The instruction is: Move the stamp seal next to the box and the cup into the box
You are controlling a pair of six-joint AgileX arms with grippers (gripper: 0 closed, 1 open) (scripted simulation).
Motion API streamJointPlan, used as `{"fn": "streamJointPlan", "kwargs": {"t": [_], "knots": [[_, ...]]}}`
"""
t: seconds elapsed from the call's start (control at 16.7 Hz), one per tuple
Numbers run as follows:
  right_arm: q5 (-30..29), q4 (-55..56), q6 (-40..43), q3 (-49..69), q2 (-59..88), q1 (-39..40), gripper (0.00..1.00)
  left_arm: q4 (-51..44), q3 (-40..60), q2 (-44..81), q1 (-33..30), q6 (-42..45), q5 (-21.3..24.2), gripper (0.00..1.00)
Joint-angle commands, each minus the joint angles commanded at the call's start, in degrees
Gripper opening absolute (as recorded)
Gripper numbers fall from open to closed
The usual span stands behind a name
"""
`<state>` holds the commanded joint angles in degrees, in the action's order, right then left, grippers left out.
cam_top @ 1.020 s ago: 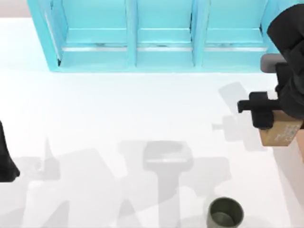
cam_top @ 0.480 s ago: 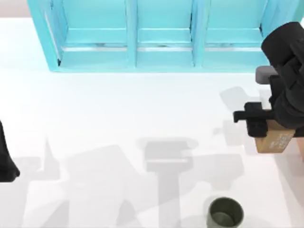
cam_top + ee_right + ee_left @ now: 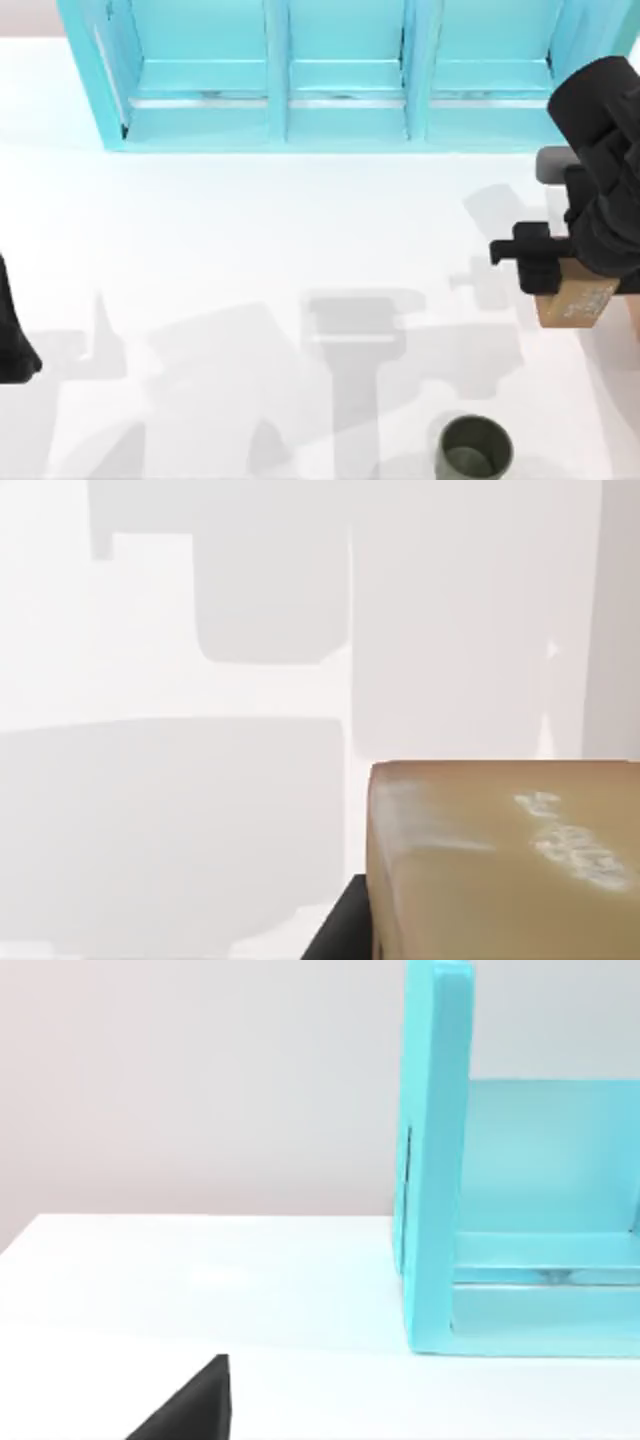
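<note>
Since the earlier top views the right arm has drifted a little toward the frame's left and downward, carrying the stamp seal (image 3: 572, 303) with it; the block now sits slightly lower in the frame and further from the right edge than a second ago. The cup and the left arm have not moved.

At the far left edge of the top view, low in the frame, the left pincer (image 3: 14, 345) stays parked as a dark shape over the white desk (image 3: 250, 230); whether its fingers are apart or together cannot be told. Across the upper part of the frame runs the turquoise shelf unit (image 3: 340, 70). At the bottom, right of centre, the cup (image 3: 475, 448) stands upright on the desk, well apart from the stamp seal. At the right edge, mid-height, the right pincer (image 3: 560, 285) is clamped on the stamp seal, holding it over the desk; its pale markings face up (image 3: 570, 845).
</note>
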<state>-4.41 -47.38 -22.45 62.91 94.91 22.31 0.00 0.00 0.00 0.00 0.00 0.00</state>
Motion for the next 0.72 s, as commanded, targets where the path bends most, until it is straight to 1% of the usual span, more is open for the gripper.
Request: {"fn": "streamJointPlan", "kwargs": {"t": [0.66, 0.72], "knots": [[0.0, 0.0, 0.0, 0.0, 0.0, 0.0, 0.98, 0.0, 0.0, 0.0, 0.0, 0.0, 0.0, 1.0], [0.0, 0.0, 0.0, 0.0, 0.0, 0.0, 1.0, 0.0, 0.0, 0.0, 0.0, 0.0, 0.0, 1.0]]}}
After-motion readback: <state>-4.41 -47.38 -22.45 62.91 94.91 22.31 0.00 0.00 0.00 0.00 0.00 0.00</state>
